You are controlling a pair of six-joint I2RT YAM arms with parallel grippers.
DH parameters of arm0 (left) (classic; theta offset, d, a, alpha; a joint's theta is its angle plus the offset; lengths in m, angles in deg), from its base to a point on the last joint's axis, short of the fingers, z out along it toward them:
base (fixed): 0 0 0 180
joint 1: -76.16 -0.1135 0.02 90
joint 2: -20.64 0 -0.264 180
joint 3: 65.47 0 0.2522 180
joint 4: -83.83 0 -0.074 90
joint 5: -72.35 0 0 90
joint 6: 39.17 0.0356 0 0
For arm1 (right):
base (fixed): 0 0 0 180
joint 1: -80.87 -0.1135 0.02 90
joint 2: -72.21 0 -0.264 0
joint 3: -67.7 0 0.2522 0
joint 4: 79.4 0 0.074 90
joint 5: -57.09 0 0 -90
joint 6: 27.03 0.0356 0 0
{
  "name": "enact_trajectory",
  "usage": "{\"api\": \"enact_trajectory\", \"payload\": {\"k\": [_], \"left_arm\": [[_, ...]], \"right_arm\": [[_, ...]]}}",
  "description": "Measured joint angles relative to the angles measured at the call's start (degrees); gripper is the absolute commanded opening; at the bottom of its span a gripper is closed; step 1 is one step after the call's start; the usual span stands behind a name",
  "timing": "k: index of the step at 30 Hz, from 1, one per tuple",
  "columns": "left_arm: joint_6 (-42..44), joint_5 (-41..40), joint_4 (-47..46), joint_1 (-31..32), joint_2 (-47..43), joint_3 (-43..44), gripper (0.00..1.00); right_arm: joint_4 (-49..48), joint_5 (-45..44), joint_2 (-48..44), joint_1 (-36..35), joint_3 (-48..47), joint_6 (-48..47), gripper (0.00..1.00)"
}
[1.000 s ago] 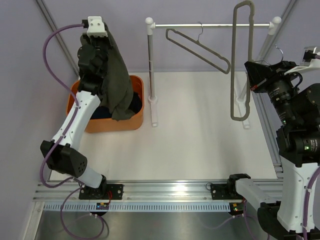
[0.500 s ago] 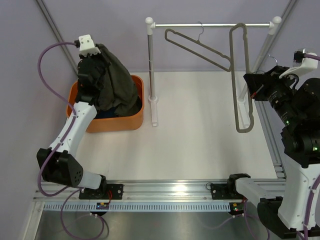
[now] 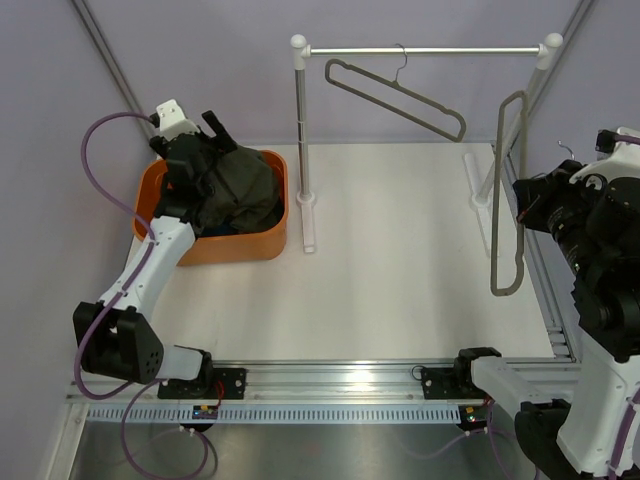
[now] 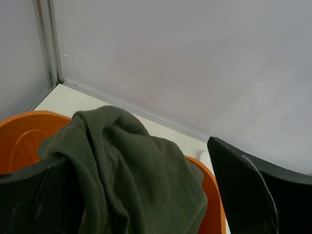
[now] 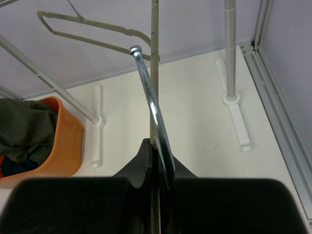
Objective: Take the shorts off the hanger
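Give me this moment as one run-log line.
left hand: open above orange bin | olive shorts: in bin, atop navy shorts | right hand: shut on grey hanger, off rail

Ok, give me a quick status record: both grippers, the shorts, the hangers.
left gripper: open over the orange bin
olive shorts: in the bin, a fold draped over one left finger
navy shorts: in the bin, under the olive pair
right gripper: shut on a grey hanger, off the rail
other hanger: empty, hooked on the rail
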State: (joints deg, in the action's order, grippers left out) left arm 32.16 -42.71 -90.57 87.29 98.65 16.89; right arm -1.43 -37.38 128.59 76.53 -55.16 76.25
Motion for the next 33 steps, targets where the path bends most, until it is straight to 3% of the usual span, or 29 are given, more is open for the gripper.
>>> {"api": "enact_trajectory", "payload": {"k": [7,14,22,33], "left_arm": [[-2.8,-2.2,6.1,0.0,-2.1,0.0,0.99],[-4.6,-2.2,14.0,0.0,-8.7,3.2,0.99],[-4.2,-2.7,21.2,0.0,-12.2,9.8,0.99],[-3.5,-2.6,22.7,0.0,-12.7,10.0,0.99]], "right_arm": [[2.7,-2.4,6.3,0.0,-5.7,-3.7,0.00],[3.2,-6.7,15.1,0.0,-5.1,-6.4,0.00],[-3.2,-11.2,22.2,0.0,-4.4,-9.4,0.00],[-11.2,-2.8,30.7,0.3,-4.2,-13.0,0.00]]}}
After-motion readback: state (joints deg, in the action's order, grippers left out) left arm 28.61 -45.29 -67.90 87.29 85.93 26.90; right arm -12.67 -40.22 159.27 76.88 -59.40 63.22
